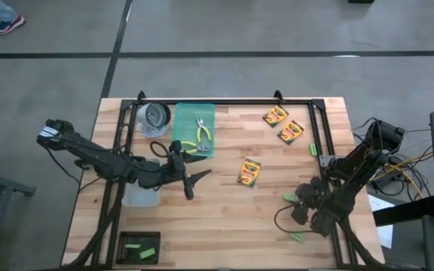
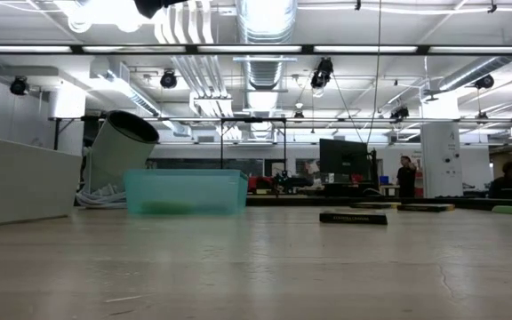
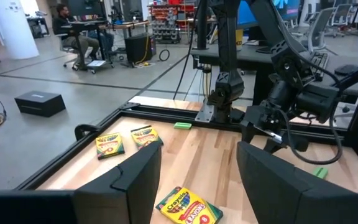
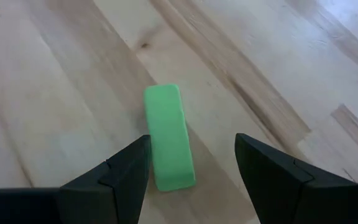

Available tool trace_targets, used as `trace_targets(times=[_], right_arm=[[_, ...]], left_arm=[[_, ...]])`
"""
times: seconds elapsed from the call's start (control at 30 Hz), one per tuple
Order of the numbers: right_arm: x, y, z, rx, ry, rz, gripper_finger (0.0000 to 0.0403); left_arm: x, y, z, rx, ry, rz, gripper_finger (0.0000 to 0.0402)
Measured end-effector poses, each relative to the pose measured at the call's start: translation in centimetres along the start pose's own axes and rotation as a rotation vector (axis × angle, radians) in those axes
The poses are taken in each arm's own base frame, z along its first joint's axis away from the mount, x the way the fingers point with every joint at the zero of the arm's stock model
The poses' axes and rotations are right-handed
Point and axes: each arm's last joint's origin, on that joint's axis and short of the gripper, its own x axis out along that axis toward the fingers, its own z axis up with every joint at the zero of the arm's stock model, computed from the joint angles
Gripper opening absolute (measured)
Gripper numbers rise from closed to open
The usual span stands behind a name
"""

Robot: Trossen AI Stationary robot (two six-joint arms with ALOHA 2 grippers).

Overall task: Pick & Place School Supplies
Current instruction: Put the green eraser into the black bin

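My right gripper point(image 4: 191, 171) hangs above the wooden table point(image 1: 224, 218), jaws apart, one green block point(image 4: 168, 137) lying flat between the fingertips, ungripped. My left gripper point(image 1: 193, 181) hovers beside the teal tray point(image 1: 194, 129), jaws apart and empty, facing the nearest crayon box point(image 1: 249, 172).

Wood-grain table point(image 1: 224, 218); matt green block point(image 4: 168, 137).

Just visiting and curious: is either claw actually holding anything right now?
No. The right claw hangs open above a green block without gripping it. The left claw is open and empty over the table.
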Motion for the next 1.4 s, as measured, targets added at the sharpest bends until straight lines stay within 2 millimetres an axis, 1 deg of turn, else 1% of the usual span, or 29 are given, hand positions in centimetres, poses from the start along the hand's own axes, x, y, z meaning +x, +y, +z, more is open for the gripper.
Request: trace_targets(times=[0.27, 0.57, 0.67, 0.77, 1.0, 1.13, 1.23, 1.4], right_arm=[[0.3, 0.2, -0.4, -0.035, 0.042, 0.048, 0.0226], [1.2, 0.2, -0.5, -0.052, 0.048, 0.003, 0.0223], [1.5, 0.2, -0.4, -0.043, 0.063, -0.015, 0.0206], [1.5, 0.3, -0.3, -0.038, 0.071, -0.019, 0.0177], [1.2, 0.8, -0.2, -0.037, 0.084, -0.009, 0.0111], [0.9, 1.1, 0.0, -0.031, 0.091, -0.001, 0.0084], [0.8, 1.3, 0.1, -0.015, 0.091, 0.003, 0.0074], [0.7, 1.3, 0.1, 0.045, 0.084, 0.004, 0.0073]], left_arm=[[0.0, 0.0, 0.0, -0.032, 0.000, 0.000, 0.0216], [0.1, 0.1, 0.0, -0.035, 0.000, 0.005, 0.0216], [0.1, 0.1, 0.0, -0.040, -0.001, 0.007, 0.0216], [0.1, 0.1, 0.0, -0.043, -0.001, 0.007, 0.0216], [0.1, 0.2, 0.0, -0.043, -0.001, 0.010, 0.0216], [0.2, 0.3, 0.0, -0.043, -0.001, 0.012, 0.0216], [0.2, 0.3, 0.0, -0.043, -0.001, 0.013, 0.0216], [0.2, 0.3, 0.0, -0.043, -0.001, 0.013, 0.0216]])
